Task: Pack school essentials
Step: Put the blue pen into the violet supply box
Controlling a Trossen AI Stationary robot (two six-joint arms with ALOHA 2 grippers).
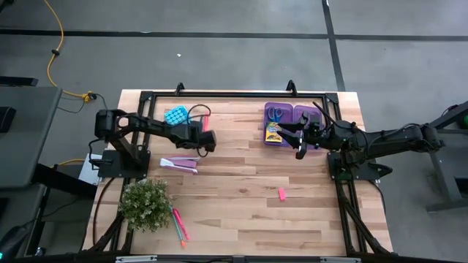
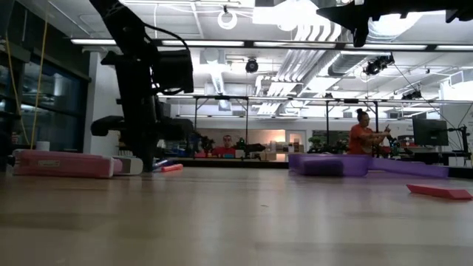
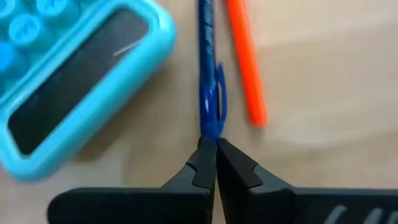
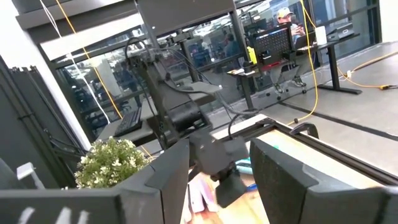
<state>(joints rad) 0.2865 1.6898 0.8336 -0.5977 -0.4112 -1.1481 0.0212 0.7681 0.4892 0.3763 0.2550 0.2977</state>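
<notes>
Left end effector (image 3: pixel 216 163) is clenched on the blue pen's (image 3: pixel 208 74) tip, orange pen (image 3: pixel 245 62) just beside. Next, lift it toward the purple case (image 1: pixel 292 117) by the released right end effector (image 1: pixel 300 139).

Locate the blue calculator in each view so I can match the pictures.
High: calculator at the table's far edge, beside the left gripper.
Low: not identifiable.
Left wrist: calculator fills the upper left, beside the blue pen that the shut fingers pinch.
Right wrist: cannot tell.
Shared landmark: the left gripper.
</notes>
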